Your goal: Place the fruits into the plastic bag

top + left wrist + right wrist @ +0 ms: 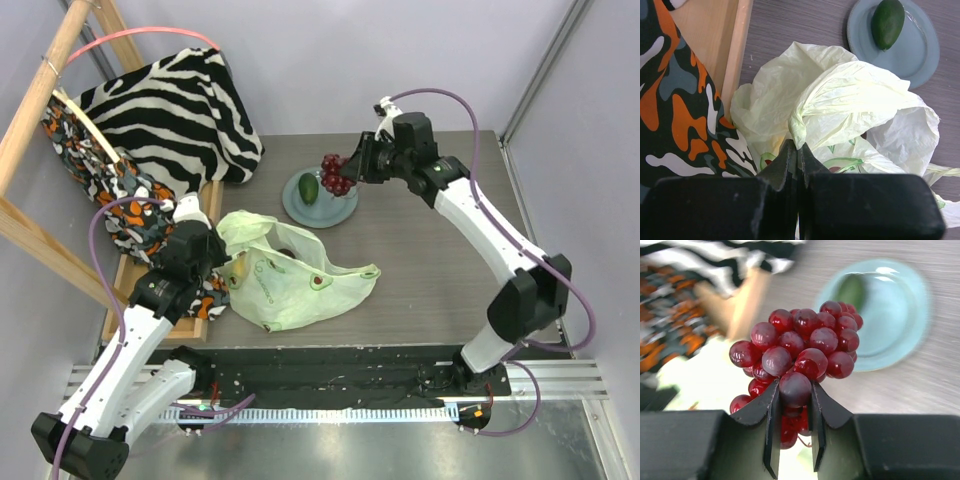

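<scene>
R gripper clamps grape bunch, held up over plate w/ 1 avocado. L gripper shut tight on plastic bag edge; bag on table nr plate.

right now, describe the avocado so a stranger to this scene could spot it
Find the grey table, then the round grey-blue plate toward its far side. The avocado is the single smooth dark-green oval lying on it, unlike the clustered red grape bunch held beside.

avocado on plate, grape bunch above plate, plastic bag before plate
</scene>
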You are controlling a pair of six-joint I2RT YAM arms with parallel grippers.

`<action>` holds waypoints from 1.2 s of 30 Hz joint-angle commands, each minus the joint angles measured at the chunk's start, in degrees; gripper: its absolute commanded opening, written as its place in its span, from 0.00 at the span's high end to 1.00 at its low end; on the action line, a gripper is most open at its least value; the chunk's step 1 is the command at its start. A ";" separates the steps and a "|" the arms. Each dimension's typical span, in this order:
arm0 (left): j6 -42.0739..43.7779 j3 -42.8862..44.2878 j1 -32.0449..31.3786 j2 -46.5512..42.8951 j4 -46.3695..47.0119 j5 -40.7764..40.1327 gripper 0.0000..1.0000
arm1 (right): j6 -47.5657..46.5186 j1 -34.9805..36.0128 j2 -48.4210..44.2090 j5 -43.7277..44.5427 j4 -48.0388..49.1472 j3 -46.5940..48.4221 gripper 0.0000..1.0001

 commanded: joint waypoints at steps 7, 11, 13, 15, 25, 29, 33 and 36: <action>-2.26 1.33 0.32 -0.50 3.14 0.48 1.00 | 10.21 1.04 -13.70 -30.15 16.79 -8.47 0.99; -2.61 1.33 0.40 -0.50 3.23 1.01 1.00 | 11.01 2.88 -14.15 -32.97 17.42 -10.75 0.99; -2.61 1.42 0.32 -0.58 3.23 1.19 1.00 | 11.10 3.94 -13.53 -34.64 17.41 -11.37 0.99; -2.52 1.42 0.32 -0.58 3.23 1.28 1.00 | 10.67 5.70 -13.09 -35.96 16.37 -11.90 0.99; -2.70 1.16 0.32 -2.51 1.65 -0.04 1.00 | 8.30 8.96 -9.32 -36.23 15.13 -14.36 0.99; -2.78 1.07 0.32 -3.04 1.03 -0.13 1.00 | 7.94 9.04 -6.42 -35.88 16.70 -14.89 0.99; -2.78 0.89 0.32 -3.75 0.77 -0.48 1.00 | 7.94 8.87 -3.09 -36.58 17.68 -12.43 0.99; -2.78 0.98 0.40 -3.84 0.59 -0.75 1.00 | 8.46 8.61 -1.76 -36.67 19.52 -11.37 0.99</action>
